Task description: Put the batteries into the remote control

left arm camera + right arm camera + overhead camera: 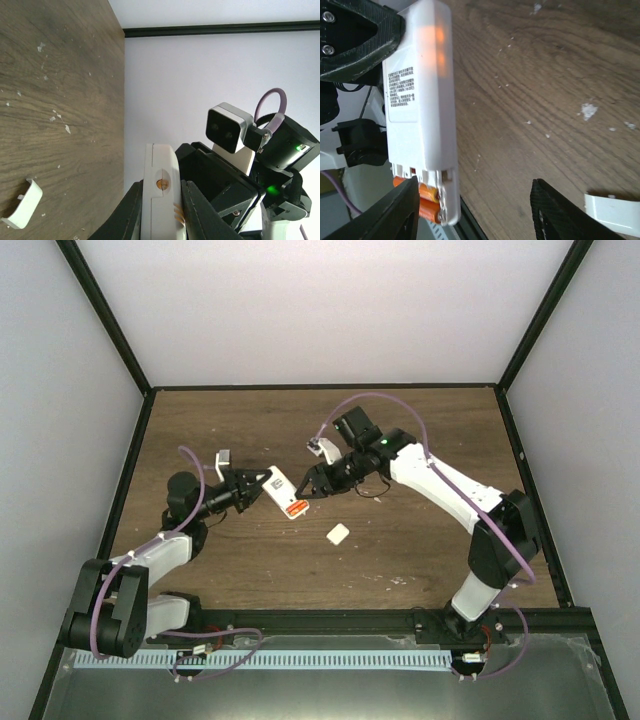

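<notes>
My left gripper (258,490) is shut on the white remote control (277,483) and holds it above the table. In the left wrist view the remote control (160,200) stands edge-on between the two dark fingers. Two orange batteries (422,200) lie side by side in the recess at the remote control's (422,95) free end, also seen from above as orange batteries (295,508). My right gripper (475,212) is open right at that end, its left finger (395,212) beside the batteries and its right finger (555,215) well apart over the wood.
A small white cover piece (338,533) lies on the brown table to the right of the remote; it shows as the cover (22,210) and the cover (612,212) in the wrist views. Pale specks dot the wood. Black frame rails (320,388) edge the table.
</notes>
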Motion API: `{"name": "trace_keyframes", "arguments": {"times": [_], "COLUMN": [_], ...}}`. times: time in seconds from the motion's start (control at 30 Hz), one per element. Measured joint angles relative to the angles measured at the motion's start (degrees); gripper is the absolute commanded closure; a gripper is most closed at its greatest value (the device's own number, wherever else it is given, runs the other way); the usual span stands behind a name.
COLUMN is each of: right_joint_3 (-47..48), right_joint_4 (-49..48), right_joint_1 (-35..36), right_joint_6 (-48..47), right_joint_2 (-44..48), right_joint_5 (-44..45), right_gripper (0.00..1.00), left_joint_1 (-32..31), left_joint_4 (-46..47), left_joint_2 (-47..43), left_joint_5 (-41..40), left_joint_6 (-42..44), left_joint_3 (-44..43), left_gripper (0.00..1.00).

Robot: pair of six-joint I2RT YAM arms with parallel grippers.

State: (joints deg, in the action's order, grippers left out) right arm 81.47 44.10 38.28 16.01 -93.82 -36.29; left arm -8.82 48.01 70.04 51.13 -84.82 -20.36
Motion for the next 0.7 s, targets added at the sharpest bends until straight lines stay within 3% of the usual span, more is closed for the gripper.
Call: {"name": "trace_keyframes", "arguments": {"times": [0.3,0.7], "right_joint_3": [-5.27,-7.32], "right_joint_4": [-2.56,-8.44], "right_joint_1": [-0.33,-0.33], "right_joint_6": [1.29,3.89], "right_joint_2": [1.49,1.49], "right_joint_5": [-2.62,-12.83], "right_gripper": [0.43,0.43], "left_joint_1": [0.81,0.87], "left_joint_4": [0.15,2.54], "left_joint_2": [1.60,1.73], "left_joint_5": [0.61,1.07], "left_joint_6": [0.79,-0.50], "left_joint_3": [0.24,0.22], "left_gripper": [1.00,1.00]}}
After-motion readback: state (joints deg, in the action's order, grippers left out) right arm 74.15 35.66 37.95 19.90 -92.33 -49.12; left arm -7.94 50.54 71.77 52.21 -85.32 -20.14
